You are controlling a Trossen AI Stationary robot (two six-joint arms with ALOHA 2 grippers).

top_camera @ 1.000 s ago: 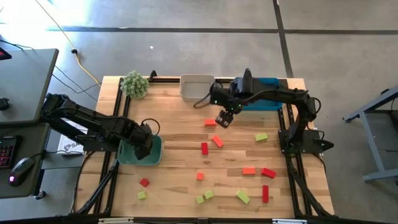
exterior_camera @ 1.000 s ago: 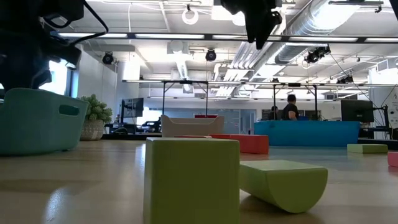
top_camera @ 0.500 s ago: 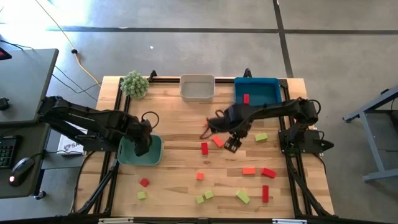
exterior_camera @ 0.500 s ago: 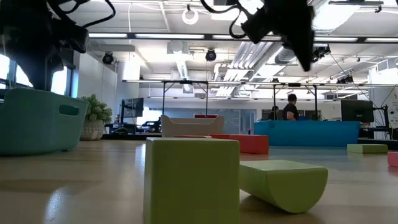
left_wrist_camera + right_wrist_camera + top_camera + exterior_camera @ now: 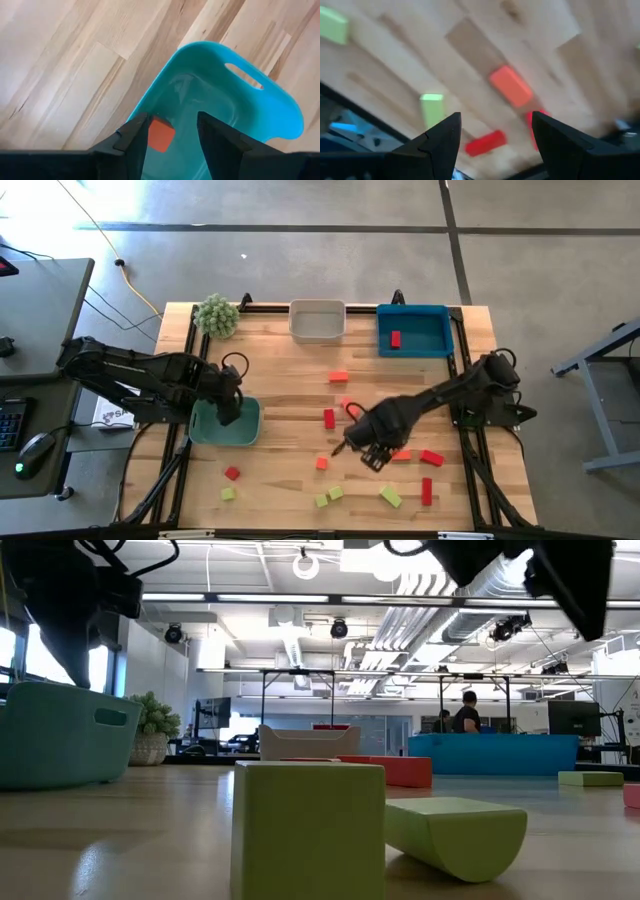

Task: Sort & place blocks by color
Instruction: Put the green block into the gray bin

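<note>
Small red, orange and yellow-green blocks lie scattered flat on the wooden table (image 5: 290, 395). One red block (image 5: 396, 338) lies in the blue tray (image 5: 436, 330), and an orange block (image 5: 160, 135) lies in the teal bin (image 5: 247, 425). My left gripper (image 5: 228, 404) hovers open above the teal bin (image 5: 240, 115), with the orange block showing between its fingers. My right gripper (image 5: 365, 450) hangs open above the table's near middle, beside an orange block (image 5: 400, 454) and a small orange block (image 5: 321, 463). Its wrist view shows an orange block (image 5: 510, 86), a green block (image 5: 432, 107) and a red block (image 5: 485, 142) below.
A pale grey tray (image 5: 317, 320) and a fuzzy green plant (image 5: 217, 315) stand at the far edge. Red blocks (image 5: 431, 457) and green blocks (image 5: 390, 496) lie near the near edge, with two green blocks (image 5: 308, 830) right before the low camera. A person (image 5: 466, 712) stands in the room behind.
My right gripper has swept from the far side near the blue tray toward the near edge, across the middle of the table. With the arm gone from over it, the blue tray shows a red block inside.
</note>
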